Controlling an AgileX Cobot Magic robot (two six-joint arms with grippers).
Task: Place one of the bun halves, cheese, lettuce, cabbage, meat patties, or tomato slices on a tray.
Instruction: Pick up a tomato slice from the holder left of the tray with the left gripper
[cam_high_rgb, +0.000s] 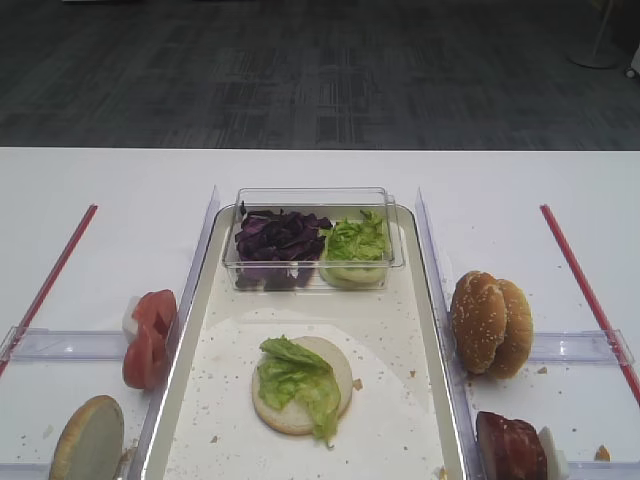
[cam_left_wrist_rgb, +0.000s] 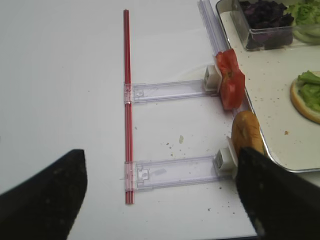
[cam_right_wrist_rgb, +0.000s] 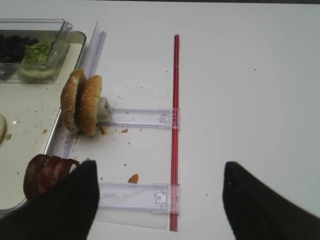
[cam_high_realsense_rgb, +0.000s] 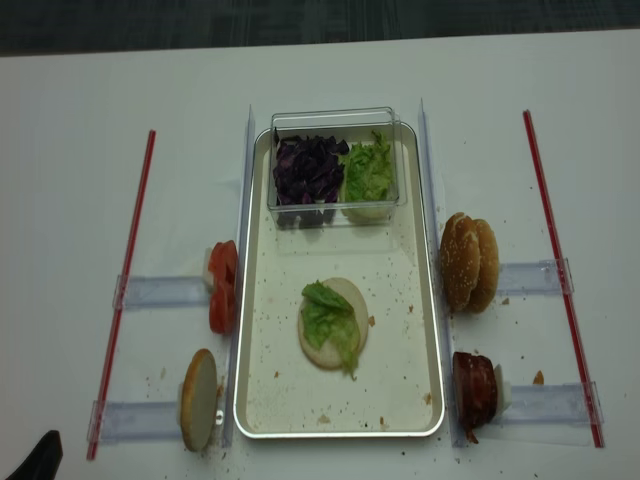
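A: Logging tray (cam_high_realsense_rgb: 258, 300) contents first. I see one bun half (cam_high_realsense_rgb: 334, 325) lying cut face up near the middle of the liner, with a lettuce leaf (cam_high_realsense_rgb: 328, 312) draped over it and hanging past its near edge. Crumbs are scattered on the liner around it.

B: And the clear box (cam_high_rgb: 313, 238)?

A: It sits at the far end of the tray. Purple cabbage (cam_high_rgb: 278, 240) fills its left part, more lettuce (cam_high_rgb: 357, 240) its right.

B: Stock outside the tray?

A: On the left side, tomato slices (cam_high_rgb: 148, 338) stand on edge just beside the tray rim, against a clear plastic rail (cam_left_wrist_rgb: 170, 91). Nearer me, a single bun half (cam_high_rgb: 88, 440) stands on edge at the next rail. On the right side, two sesame bun halves (cam_high_rgb: 490, 322) stand on edge together, just outside the rim. The meat patties (cam_high_rgb: 510, 447) stand in a row near them at the closer rail. A red strip (cam_high_realsense_rgb: 124, 283) runs along each outer end of the rails.

B: Grippers?

A: From my wrist views, the left gripper (cam_left_wrist_rgb: 162, 200) has its fingers spread wide, nothing between them, over the bare table by the near left rail. The right gripper (cam_right_wrist_rgb: 160, 200) is likewise spread wide and holding nothing, over the near right rail, with the patties just beside its one finger.
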